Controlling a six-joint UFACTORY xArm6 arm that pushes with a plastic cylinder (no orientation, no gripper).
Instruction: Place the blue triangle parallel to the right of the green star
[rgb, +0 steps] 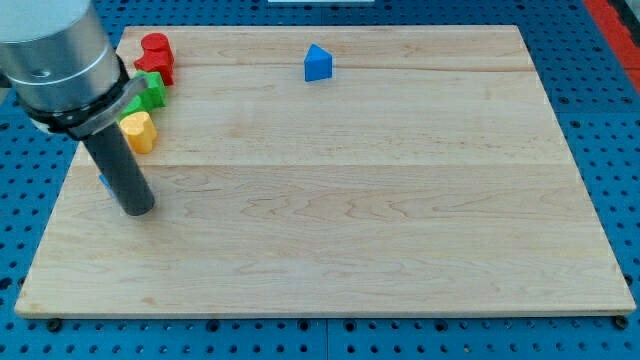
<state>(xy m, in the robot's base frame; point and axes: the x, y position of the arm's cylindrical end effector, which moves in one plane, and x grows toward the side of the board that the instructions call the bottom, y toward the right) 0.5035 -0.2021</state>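
Note:
The blue triangle (318, 63) sits near the view's top, a little left of centre on the wooden board (350, 200). The green star (150, 92) lies at the view's upper left, partly hidden by my arm. My tip (137, 208) rests on the board at the view's left, well below the green star and far left of the blue triangle. It touches neither.
A red block (156, 54) sits above the green star. A yellow block (139, 131) sits just below the green star, beside the rod. A small blue piece (103, 182) peeks out from behind the rod. The board's left edge is close to the tip.

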